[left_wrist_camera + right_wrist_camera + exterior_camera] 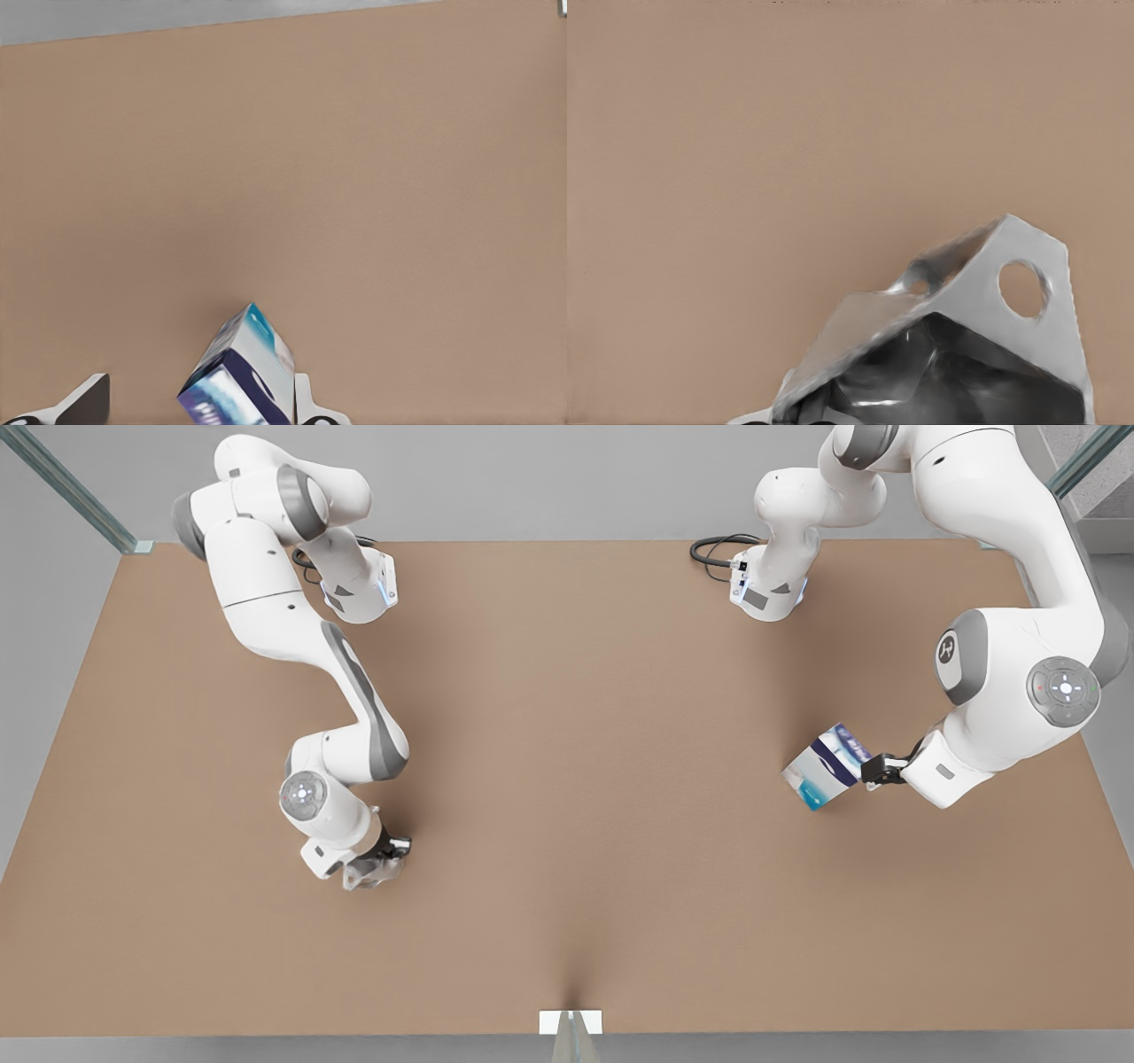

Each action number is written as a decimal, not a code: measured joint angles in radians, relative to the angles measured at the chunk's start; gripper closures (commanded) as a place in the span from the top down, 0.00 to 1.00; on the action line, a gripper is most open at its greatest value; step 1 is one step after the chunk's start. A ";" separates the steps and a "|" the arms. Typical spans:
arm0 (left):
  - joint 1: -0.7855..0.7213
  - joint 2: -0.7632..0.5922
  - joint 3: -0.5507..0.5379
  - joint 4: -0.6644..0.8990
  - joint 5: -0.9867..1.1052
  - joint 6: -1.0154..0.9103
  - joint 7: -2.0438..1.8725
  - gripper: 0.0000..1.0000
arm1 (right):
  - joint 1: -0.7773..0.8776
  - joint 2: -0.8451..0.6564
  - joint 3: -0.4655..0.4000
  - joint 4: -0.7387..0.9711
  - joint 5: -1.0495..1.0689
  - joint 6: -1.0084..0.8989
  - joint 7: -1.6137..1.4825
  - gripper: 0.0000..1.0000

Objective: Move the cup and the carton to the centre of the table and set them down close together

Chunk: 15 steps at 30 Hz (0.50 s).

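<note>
On the front view's right, the white carton (828, 766) with a navy band and teal patches rests on the brown table (567, 735). My left gripper (873, 769) is open around its end. In the left wrist view the carton (244, 372) sits skewed between the two fingers (310, 409). On the front view's left, my right gripper (385, 855) points down and is shut on the pale faceted cup (365, 875), close to the tabletop. The right wrist view has the glossy cup (966, 336) right under the camera.
Both arm bases (766, 593) stand at the table's far edge, each with a black cable (713, 549). A small white bracket (570, 1021) sits at the middle of the near edge. Bare tabletop lies between the two grippers.
</note>
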State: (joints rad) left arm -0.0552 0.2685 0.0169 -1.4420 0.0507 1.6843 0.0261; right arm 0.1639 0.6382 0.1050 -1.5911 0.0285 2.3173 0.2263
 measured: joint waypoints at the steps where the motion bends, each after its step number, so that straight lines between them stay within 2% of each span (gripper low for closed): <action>1: 0.000 0.000 0.000 0.000 0.000 0.000 0.000 1.00 | 0.029 0.016 -0.003 0.047 0.004 -0.051 0.002 0.21; 8: 0.000 0.000 0.014 0.000 -0.005 0.005 0.000 1.00 | 0.106 0.148 -0.010 0.262 0.005 -0.126 0.066 0.21; 10: 0.000 0.000 0.015 0.000 -0.006 0.005 0.000 1.00 | 0.165 0.212 -0.037 0.381 0.003 -0.195 0.072 0.21; 15: 0.000 0.000 0.017 0.000 -0.007 0.005 0.001 1.00 | 0.219 0.294 -0.027 0.536 -0.008 -0.258 0.092 0.21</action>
State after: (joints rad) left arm -0.0552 0.2685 0.0337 -1.4420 0.0434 1.6889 0.0269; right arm 0.3825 0.9320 0.0782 -1.0553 0.0209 2.0588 0.3180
